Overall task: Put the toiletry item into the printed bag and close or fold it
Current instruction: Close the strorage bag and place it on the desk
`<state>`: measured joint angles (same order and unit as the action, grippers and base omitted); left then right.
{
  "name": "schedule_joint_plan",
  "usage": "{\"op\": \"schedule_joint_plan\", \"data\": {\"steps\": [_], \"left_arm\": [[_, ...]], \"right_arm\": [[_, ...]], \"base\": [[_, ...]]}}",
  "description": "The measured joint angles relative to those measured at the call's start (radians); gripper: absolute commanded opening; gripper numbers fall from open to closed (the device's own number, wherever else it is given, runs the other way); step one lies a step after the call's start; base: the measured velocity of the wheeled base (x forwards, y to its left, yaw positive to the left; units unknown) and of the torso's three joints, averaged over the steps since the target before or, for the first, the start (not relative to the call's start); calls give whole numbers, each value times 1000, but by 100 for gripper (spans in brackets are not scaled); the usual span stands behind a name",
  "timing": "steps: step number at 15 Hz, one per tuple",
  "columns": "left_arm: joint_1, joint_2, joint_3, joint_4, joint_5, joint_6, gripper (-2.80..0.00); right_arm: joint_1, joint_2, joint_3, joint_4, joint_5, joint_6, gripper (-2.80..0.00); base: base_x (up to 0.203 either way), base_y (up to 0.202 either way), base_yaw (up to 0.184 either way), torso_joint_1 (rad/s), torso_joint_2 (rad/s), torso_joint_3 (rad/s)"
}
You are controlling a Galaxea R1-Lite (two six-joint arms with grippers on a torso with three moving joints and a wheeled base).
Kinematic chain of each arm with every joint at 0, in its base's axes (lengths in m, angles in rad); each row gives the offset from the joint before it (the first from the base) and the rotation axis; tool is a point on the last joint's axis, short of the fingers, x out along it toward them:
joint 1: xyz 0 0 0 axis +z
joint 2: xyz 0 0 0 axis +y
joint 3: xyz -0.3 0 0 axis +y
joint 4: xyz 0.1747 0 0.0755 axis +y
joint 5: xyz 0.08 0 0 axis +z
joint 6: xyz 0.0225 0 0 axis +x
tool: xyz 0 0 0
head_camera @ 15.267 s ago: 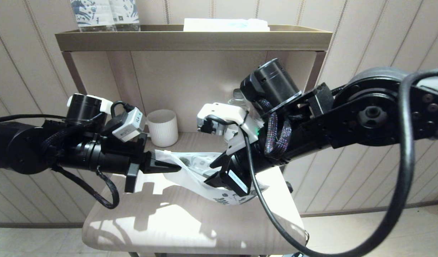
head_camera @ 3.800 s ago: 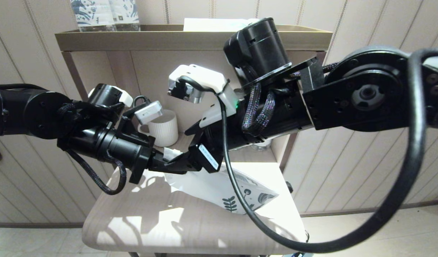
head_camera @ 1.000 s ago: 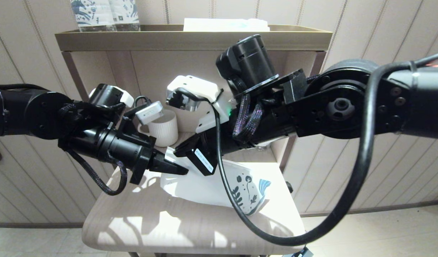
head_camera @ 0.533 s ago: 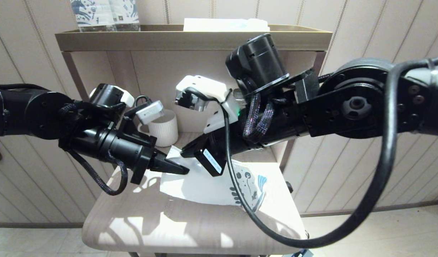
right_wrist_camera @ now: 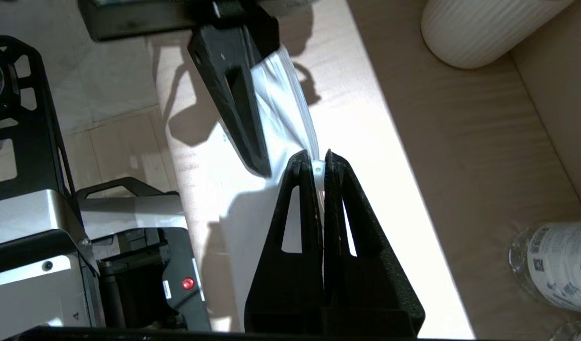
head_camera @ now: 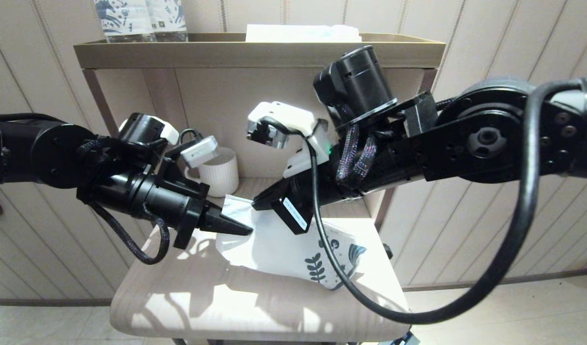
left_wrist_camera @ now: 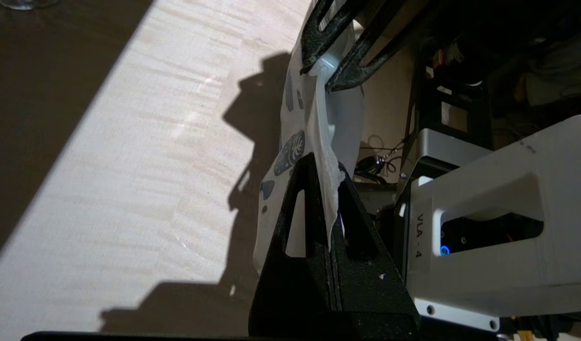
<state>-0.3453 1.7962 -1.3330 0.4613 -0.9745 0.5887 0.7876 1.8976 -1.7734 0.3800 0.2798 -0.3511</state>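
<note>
The printed bag (head_camera: 279,244) was held above the shelf (head_camera: 188,297), its upper edge pinched at one corner by the left gripper (head_camera: 243,230) and at the other by the right gripper (head_camera: 256,205). "VLA-4" was read on the left wrist's white housing (left_wrist_camera: 499,227).

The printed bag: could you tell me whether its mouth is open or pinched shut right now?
Pinched shut: the printed bag has its top edge clamped flat by the left gripper and the right gripper.

Head cam high; wrist cams close
</note>
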Motion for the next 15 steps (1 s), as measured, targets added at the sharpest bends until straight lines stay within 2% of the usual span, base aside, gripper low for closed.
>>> {"op": "schedule_joint_plan", "data": {"steps": [7, 15], "left_arm": [[1, -17, -3, -3, -1, -2, -280], [1, -21, -1, -1, -1, -3, -280]], "right_arm": [[-43, -72, 127, -47, 14, 2, -280], [-113, -184, 350, -148, 45, 5, -280]], "base": [[0, 0, 0, 0, 0, 0], [0, 0, 0, 0, 0, 0]]}}
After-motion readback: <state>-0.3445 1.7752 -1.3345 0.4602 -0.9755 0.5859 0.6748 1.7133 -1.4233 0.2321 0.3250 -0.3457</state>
